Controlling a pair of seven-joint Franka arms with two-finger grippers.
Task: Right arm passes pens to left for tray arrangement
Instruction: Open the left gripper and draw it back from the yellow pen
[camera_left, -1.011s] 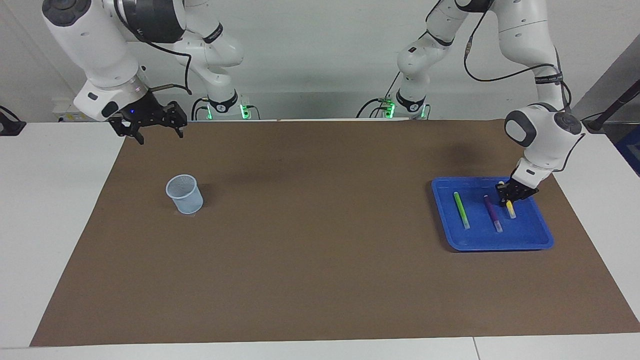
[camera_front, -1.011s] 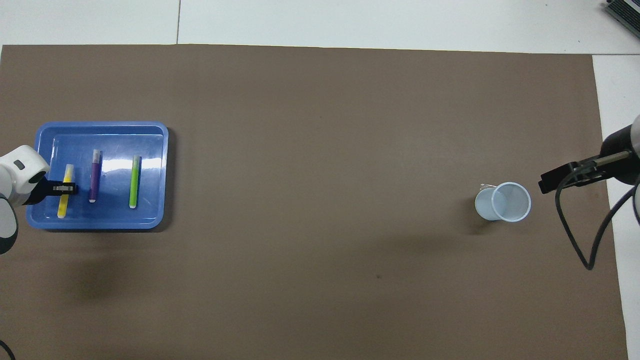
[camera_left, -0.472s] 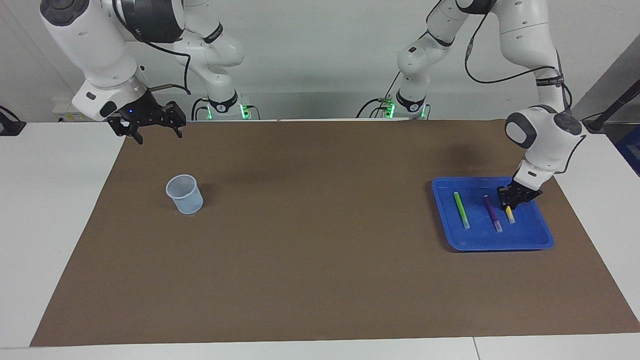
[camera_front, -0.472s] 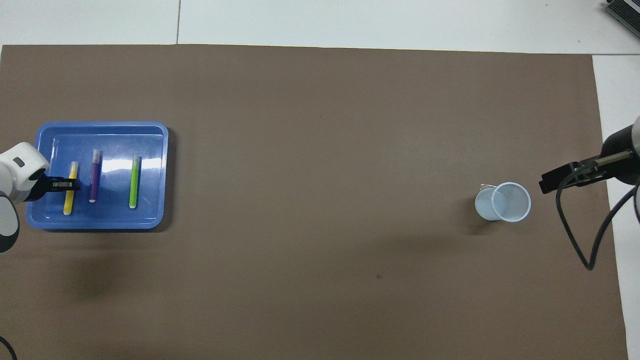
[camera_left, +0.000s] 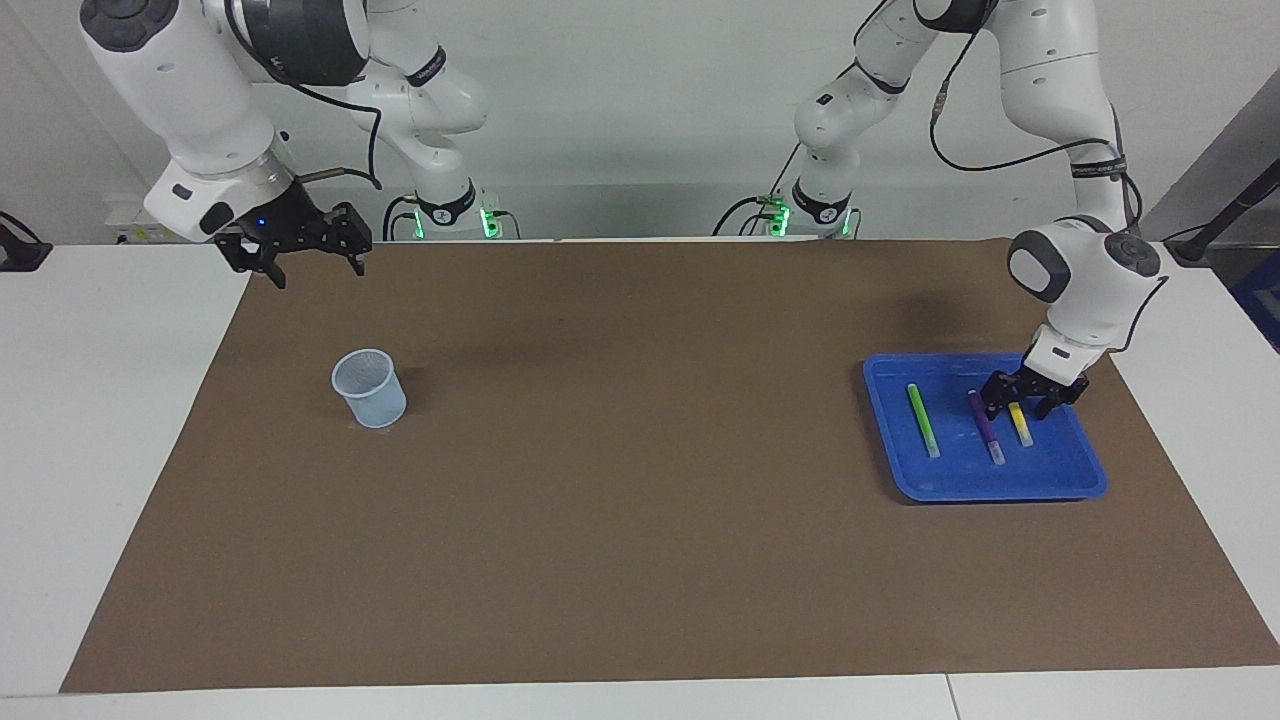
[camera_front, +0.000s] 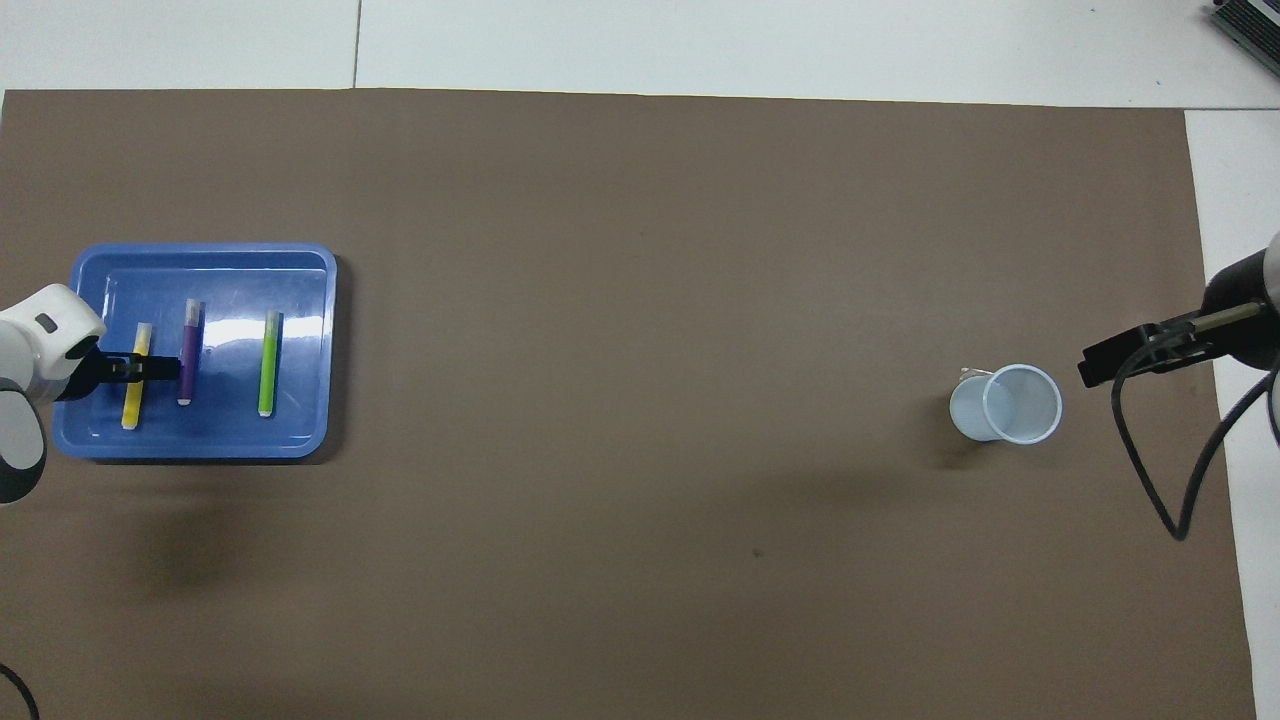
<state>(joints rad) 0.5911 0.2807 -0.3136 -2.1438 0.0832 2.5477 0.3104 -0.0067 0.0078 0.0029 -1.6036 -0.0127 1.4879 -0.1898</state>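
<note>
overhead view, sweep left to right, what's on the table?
yellow pen → purple pen → green pen, all lying in the blue tray → mesh cup

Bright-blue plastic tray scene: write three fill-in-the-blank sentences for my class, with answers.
1. The shallow bright-blue plastic tray holds ___ slim marker pens.
2. The purple marker pen lies between the green marker pen and the ___ one.
3. The left gripper, fingers spread, is over the ___.

Answers: three; yellow; tray
</note>
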